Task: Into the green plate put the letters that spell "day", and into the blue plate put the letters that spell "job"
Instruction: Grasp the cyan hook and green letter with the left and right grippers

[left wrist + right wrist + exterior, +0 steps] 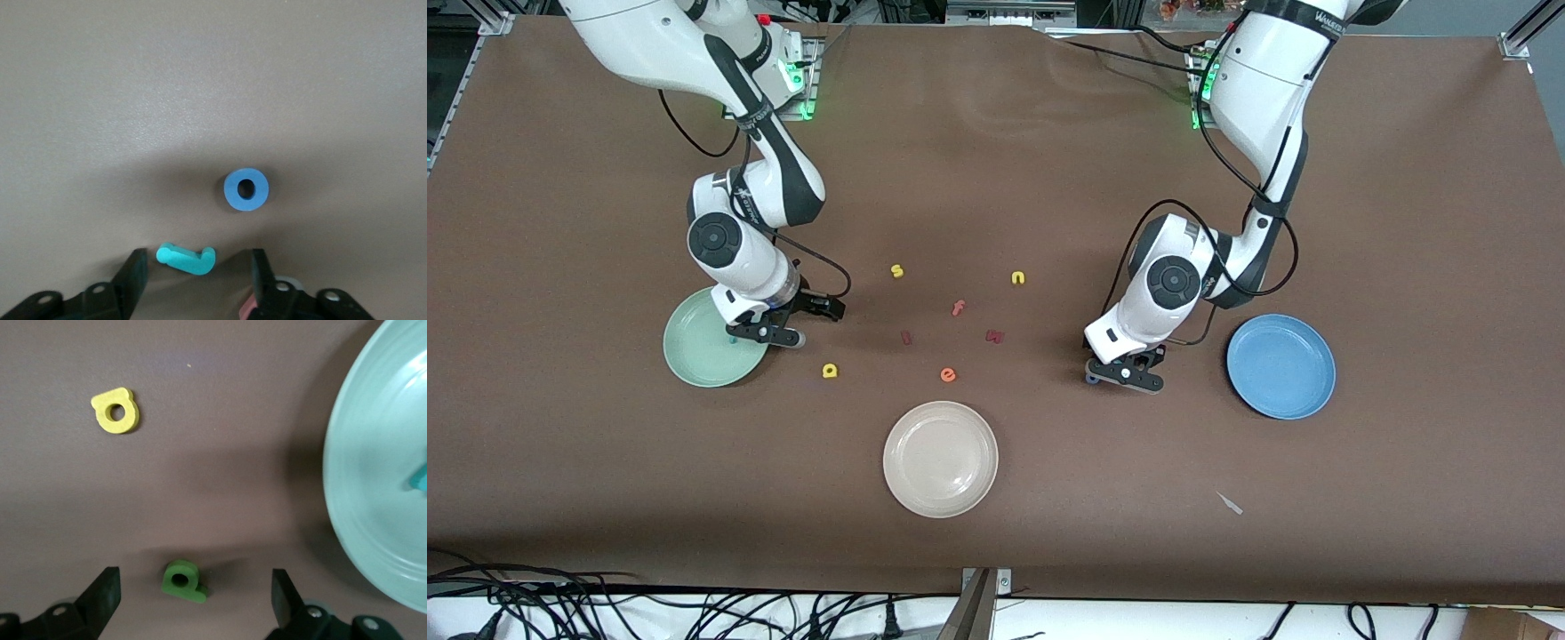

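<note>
Left gripper [197, 267] is held low over the brown table [996, 142] near the blue plate [1281, 365], on that plate's side toward the right arm's end; its fingers [133, 273] are parted about halfway, and the teal j [186, 258] is seen lying on the table between them, with no contact visible. Just beside the j, apart from the fingers, the blue o [245, 189] is seen flat on the table. A pink edge, probably the b [247, 308], is partly hidden by one finger. The blue plate is seen bare.

Right gripper [193, 590] is held low beside the green plate [694, 347], at its rim toward the left arm's end, with the fingers [103, 590] spread wide and nothing gripped. The dark green d [183, 581] is seen on the table between them, untouched. The yellow a [831, 371] is found on the table near the green plate, slightly nearer the front camera. A teal piece [420, 479], cut off by the wrist view's edge, is seen inside the green plate.

Between the arms, a yellow s [897, 271], a yellow n [1018, 278], a pink f [958, 308] and an orange e [948, 375] are scattered, and a cream-white plate [940, 459] is set nearest the front camera.
</note>
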{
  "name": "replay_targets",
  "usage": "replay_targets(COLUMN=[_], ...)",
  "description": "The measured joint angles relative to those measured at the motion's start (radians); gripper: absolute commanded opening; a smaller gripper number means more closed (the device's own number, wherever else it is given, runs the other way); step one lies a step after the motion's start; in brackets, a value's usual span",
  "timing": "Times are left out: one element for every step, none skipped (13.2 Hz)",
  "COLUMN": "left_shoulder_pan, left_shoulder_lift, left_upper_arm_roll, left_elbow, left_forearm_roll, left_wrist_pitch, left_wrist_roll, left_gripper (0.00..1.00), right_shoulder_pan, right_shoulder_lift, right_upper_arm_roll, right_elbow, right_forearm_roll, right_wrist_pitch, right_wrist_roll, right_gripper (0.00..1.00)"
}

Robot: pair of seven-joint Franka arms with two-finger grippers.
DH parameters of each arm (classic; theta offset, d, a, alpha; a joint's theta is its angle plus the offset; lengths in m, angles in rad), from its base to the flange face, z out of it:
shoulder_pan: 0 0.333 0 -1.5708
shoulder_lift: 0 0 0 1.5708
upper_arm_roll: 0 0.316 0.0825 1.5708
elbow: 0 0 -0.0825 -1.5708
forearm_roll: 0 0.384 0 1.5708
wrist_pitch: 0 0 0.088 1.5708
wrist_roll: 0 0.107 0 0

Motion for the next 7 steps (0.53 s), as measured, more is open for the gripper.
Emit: replay_targets(left_shoulder_pan=[0.000, 0.000, 0.000, 0.000, 0.000, 0.000, 0.000], left_shoulder_lift=[0.000, 0.000, 0.000, 0.000, 0.000, 0.000, 0.000], left_upper_arm_roll=[0.001, 0.004, 0.005, 0.006, 0.007, 0.007, 0.008], left_elbow=[0.000, 0.001, 0.001, 0.001, 0.001, 0.001, 0.001], left_forearm_roll=[0.000, 0.000, 0.000, 0.000, 0.000, 0.000, 0.000], left_wrist_pitch=[0.000, 0.000, 0.000, 0.000, -0.001, -0.001, -0.001], left_wrist_roll=[0.000, 0.002, 0.002, 0.002, 0.002, 0.002, 0.002], left_gripper=[0.57, 0.57, 0.56, 0.56, 0.53, 0.49, 0.45], right_shoulder_pan=[0.004, 0.009, 0.015, 0.021, 0.026, 0.029, 0.030], right_shoulder_lift=[0.007, 0.011, 0.014, 0.017, 0.020, 0.022, 0.024], right_upper_arm_roll=[0.000, 0.000, 0.000, 0.000, 0.000, 0.000, 0.000], right_elbow=[0.000, 0.000, 0.000, 0.000, -0.001, -0.001, -0.001], right_forearm_roll=[0.000, 0.000, 0.000, 0.000, 0.000, 0.000, 0.000], right_wrist_pitch=[0.004, 0.005, 0.005, 0.005, 0.005, 0.005, 0.005], right_wrist_roll=[0.000, 0.002, 0.006, 0.009, 0.011, 0.012, 0.013], right_gripper=[0.98, 0.95, 0.94, 0.92, 0.88, 0.83, 0.79])
